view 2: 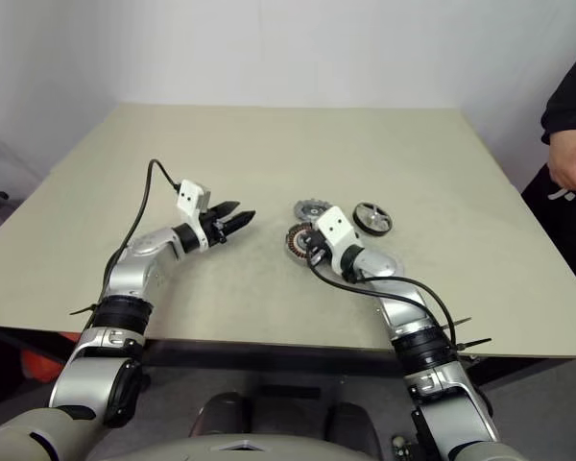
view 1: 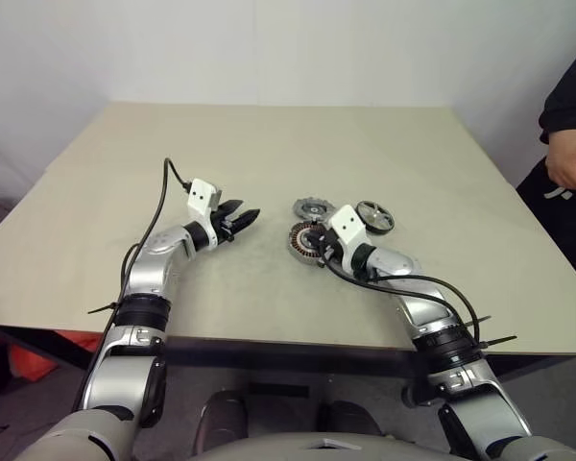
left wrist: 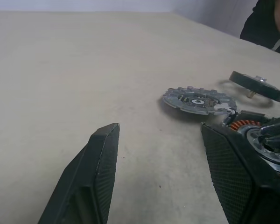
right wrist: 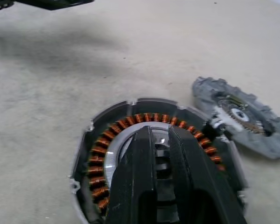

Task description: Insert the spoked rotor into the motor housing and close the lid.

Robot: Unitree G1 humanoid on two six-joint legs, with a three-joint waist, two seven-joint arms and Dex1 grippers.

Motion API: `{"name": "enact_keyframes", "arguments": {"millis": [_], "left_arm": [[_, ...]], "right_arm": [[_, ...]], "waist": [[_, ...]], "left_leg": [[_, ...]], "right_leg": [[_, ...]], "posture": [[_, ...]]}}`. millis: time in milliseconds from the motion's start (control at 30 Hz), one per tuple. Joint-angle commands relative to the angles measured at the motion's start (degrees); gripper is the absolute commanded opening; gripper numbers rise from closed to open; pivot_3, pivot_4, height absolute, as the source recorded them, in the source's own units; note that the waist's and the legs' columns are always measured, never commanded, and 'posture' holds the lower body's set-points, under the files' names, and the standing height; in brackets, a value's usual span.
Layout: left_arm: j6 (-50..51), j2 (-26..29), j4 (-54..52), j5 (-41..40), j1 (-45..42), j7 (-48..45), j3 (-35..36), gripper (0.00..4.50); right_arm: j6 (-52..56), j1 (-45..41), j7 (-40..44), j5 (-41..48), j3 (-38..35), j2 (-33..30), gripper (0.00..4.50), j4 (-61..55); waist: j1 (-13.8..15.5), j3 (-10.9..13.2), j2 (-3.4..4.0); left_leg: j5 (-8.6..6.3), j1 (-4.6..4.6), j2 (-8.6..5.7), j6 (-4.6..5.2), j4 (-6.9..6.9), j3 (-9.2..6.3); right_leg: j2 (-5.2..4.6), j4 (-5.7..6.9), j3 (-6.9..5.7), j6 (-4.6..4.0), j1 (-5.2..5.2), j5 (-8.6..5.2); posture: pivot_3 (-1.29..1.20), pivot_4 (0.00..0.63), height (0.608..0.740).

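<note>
You have a broad, matte beige table [view 1: 269, 154] with a faintly grainy surface in front of you. At the far right edge stands a person in a dark sleeve [view 1: 568, 96].

Your left gripper [view 1: 238, 219] hovers over bare tabletop left of the parts, its two black, wedge-shaped fingers [left wrist: 95, 177] with cross-hatched pads standing apart and holding nothing.

Your right gripper [right wrist: 161, 154] sits over the motor housing [right wrist: 95, 154], its two black fingers almost together, only a thin gap between them, tips down in the centre of the cup; whether they pinch anything there is hidden.

The housing is a shallow round grey metal cup with a ring of copper-orange windings inside, lying right of centre on the table. Just beyond it, nearly touching its far rim, lies the lid [left wrist: 198, 99], a flat grey disc with a notched, gear-like edge and a dark centre.

To the right of the lid rests the spoked rotor [view 1: 374, 215], a small wheel with a dark rim and silver spokes, near the other two parts.
</note>
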Motion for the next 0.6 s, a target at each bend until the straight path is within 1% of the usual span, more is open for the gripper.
{"name": "enact_keyframes", "arguments": {"millis": [33, 333, 433, 600], "left_arm": [[-0.5, 0.7, -2.5, -0.9, -0.7, 0.3, 0.1, 2.94], [-0.5, 0.7, -3.0, -0.7, -0.2, 1.0, -0.4, 2.94], [-0.6, 0.7, -3.0, -0.8, -0.2, 1.1, -0.5, 2.94], [-0.9, 0.7, -2.6, -0.8, -0.1, 1.1, -0.6, 2.94]], "right_arm": [[-1.1, -1.1, -0.2, -0.3, -0.1, 0.6, 0.47, 1.6], [-2.4, -2.1, -1.2, -0.1, -1.3, 2.6, 0.47, 5.4], [-2.0, -2.4, -0.5, 0.8, -1.8, 2.8, 0.02, 5.3], [-1.8, -2.7, -0.9, 0.4, -2.2, 2.4, 0.02, 4.7]], "waist": [[-0.2, 0.0, 0.00], [-0.3, 0.0, -0.01], [-0.3, 0.0, -0.01], [-0.3, 0.0, -0.01]], "left_leg": [[0.00, 0.00, 0.00, 0.00, 0.00, 0.00], [-0.01, 0.08, 0.01, 0.01, 0.00, 0.00], [-0.01, 0.07, 0.01, 0.01, 0.00, 0.00], [0.00, 0.06, 0.01, 0.01, 0.00, 0.00]], "right_leg": [[0.00, 0.00, 0.00, 0.00, 0.00, 0.00], [0.01, 0.03, 0.00, -0.01, 0.03, 0.00], [0.01, 0.02, 0.00, -0.01, 0.03, 0.00], [0.01, 0.02, 0.00, -0.01, 0.04, 0.01]], "posture": [[0.00, 0.000, 0.740], [0.00, 0.000, 0.740], [0.00, 0.000, 0.740], [0.00, 0.000, 0.740]]}}
